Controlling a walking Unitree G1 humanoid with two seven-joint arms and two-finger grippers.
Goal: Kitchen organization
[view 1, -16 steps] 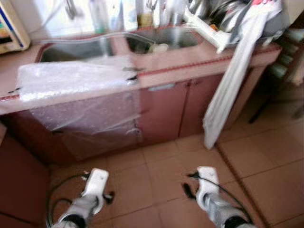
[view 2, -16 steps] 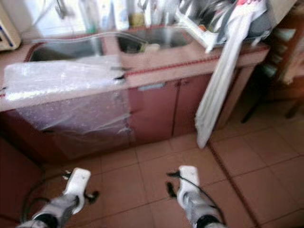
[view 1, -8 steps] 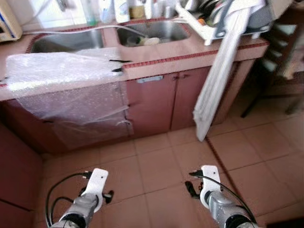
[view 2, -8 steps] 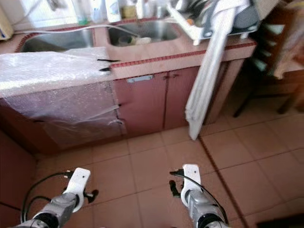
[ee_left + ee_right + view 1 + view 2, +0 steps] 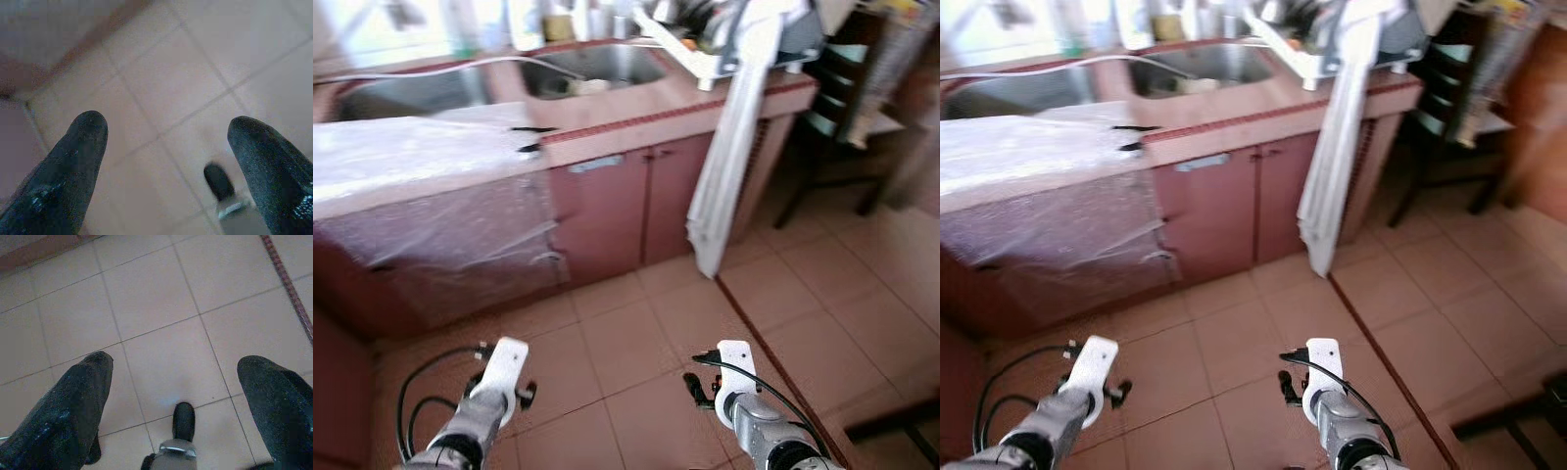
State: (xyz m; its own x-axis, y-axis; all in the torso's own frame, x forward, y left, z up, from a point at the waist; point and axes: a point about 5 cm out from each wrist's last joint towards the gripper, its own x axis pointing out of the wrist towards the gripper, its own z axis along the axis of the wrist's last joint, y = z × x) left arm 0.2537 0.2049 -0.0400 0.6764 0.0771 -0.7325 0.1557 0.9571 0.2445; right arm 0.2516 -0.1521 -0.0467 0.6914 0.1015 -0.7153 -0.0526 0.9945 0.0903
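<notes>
**Supervisor:** What do the wrist cameras give you that the head views don't?

**Operator:** I see each hand's fingers there. The left hand (image 5: 164,132) is spread wide with nothing between the fingers, over tiled floor (image 5: 195,73). The right hand (image 5: 173,364) is the same, released and empty; below it a dark-toed foot (image 5: 183,421) stands on the tiles. From the head I see only the two arms hanging low, left arm (image 5: 489,401) and right arm (image 5: 739,401), and a little of the fingers.

**Supervisor:** And the room?

**Operator:** Ahead of both hands and well apart from them runs a reddish bench (image 5: 636,108) with cabinet doors (image 5: 636,201) beneath. Forward of the left hand, bubble wrap (image 5: 421,157) lies over the bench top and hangs down its front. Beyond it sits a double sink (image 5: 587,64). Forward of the right hand, a white folded cloth (image 5: 724,147) hangs off the bench end to just above the floor, a dish rack (image 5: 724,39) above it. Further right stands a dark chair.

**Supervisor:** Any change from a second ago?

**Operator:** The whole picture has slid left, so the camera has turned right; more floor and more of the chair now show. Both hands hang as before.
</notes>
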